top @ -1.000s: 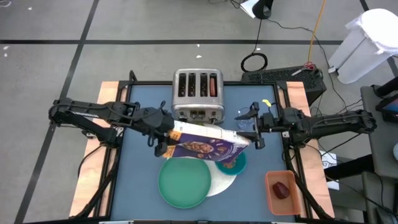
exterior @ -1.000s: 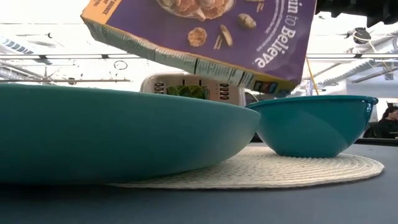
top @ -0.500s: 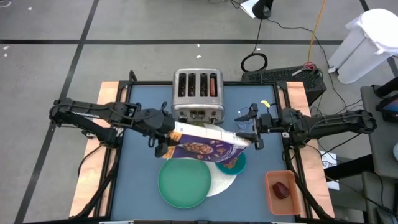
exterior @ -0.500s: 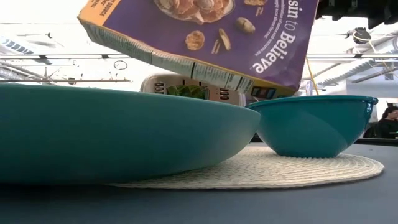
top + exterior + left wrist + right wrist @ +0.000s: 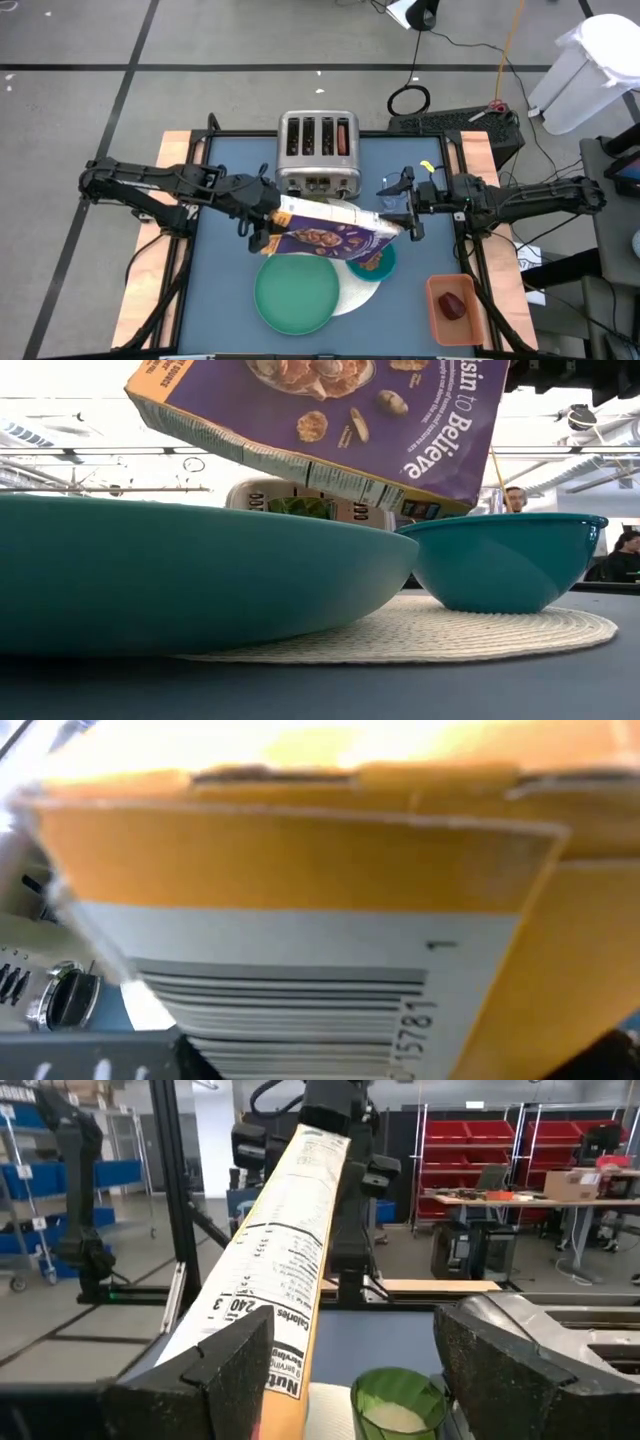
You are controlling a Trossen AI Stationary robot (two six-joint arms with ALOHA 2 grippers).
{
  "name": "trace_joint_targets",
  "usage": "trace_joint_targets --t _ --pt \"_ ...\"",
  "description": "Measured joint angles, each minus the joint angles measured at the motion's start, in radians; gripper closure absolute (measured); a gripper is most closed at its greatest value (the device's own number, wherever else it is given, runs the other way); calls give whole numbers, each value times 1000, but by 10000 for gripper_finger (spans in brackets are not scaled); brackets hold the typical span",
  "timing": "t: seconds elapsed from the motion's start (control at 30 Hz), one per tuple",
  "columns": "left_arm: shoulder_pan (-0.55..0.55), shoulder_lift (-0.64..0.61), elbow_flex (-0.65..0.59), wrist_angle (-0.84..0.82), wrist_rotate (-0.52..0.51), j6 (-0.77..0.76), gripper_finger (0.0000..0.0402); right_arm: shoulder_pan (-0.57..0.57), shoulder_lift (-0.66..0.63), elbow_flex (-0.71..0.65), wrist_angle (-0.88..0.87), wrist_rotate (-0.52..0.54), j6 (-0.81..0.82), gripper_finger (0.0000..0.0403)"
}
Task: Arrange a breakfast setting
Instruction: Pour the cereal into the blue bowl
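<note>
table (image 5: 220, 270): dark blue top, wooden strips along the left and right edges
toaster (image 5: 318, 152): stands on the table at the far middle
mat (image 5: 480, 632): white, round and woven, lies flat at the near middle
plate (image 5: 297, 294): green, partly on the mat, overhanging it to the left
bowl (image 5: 500, 560): teal, sits on the mat's right part
tray (image 5: 455, 310): orange, near right corner, on the blue top

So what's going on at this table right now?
The left gripper holds a purple cereal box tilted in the air above the teal bowl. The right gripper is open at the box's other end. A green plate sits on the white mat, with the toaster behind.
</note>
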State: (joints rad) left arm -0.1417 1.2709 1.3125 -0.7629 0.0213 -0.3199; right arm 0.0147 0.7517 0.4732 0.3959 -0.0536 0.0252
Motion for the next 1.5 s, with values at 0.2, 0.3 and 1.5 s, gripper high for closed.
trace_joint_targets --t 0.2,0.3,1.5 --pt "0 0 0 17 -1 3 227 0 0 0 90 0 -27 135" --pt "0 -2 0 19 -3 3 227 0 -1 0 98 -2 -39 135" --pt "-2 49 104 -101 4 -1 227 0 -7 0 99 -3 -72 135"
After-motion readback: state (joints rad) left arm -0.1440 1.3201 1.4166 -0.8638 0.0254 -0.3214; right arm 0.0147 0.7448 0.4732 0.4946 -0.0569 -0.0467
